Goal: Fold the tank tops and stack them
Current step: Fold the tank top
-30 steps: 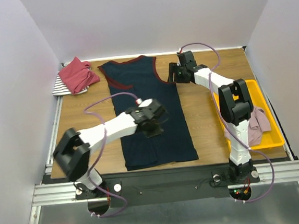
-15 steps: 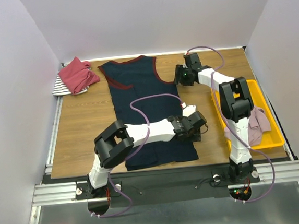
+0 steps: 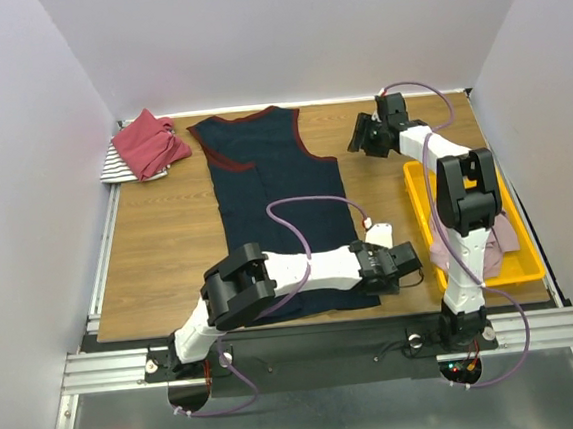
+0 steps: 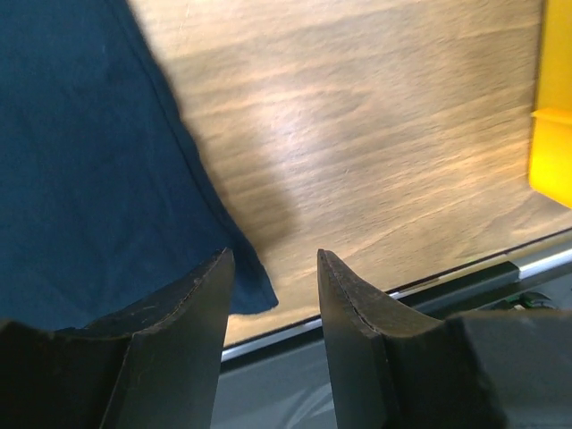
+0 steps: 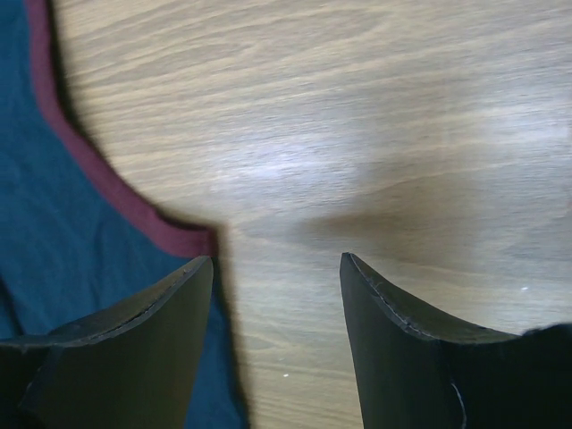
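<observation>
While it lies spread flat on the table [image 3: 169,245], the navy top [image 3: 281,205] fills the centre.

Top view: red top [image 3: 148,144] bunched over striped top [image 3: 112,172], far left corner. Pink top [image 3: 500,241] in tray [image 3: 528,272], right. Left gripper [image 3: 408,264] just beside the navy top's near right hem corner [image 3: 374,300]. Right gripper [image 3: 357,138] near its far right armhole [image 3: 315,142].

Left wrist: left gripper [image 4: 274,259] parted, empty, hem corner [image 4: 255,299] beside one finger.

Right wrist: right gripper [image 5: 275,259] parted, empty. Maroon trim [image 5: 98,179] ends beside one finger.

Handling, judged: light, limp cloth, apt to sag and drag. Pinch the hem corner and the trimmed armhole edge, and lift that side evenly.
</observation>
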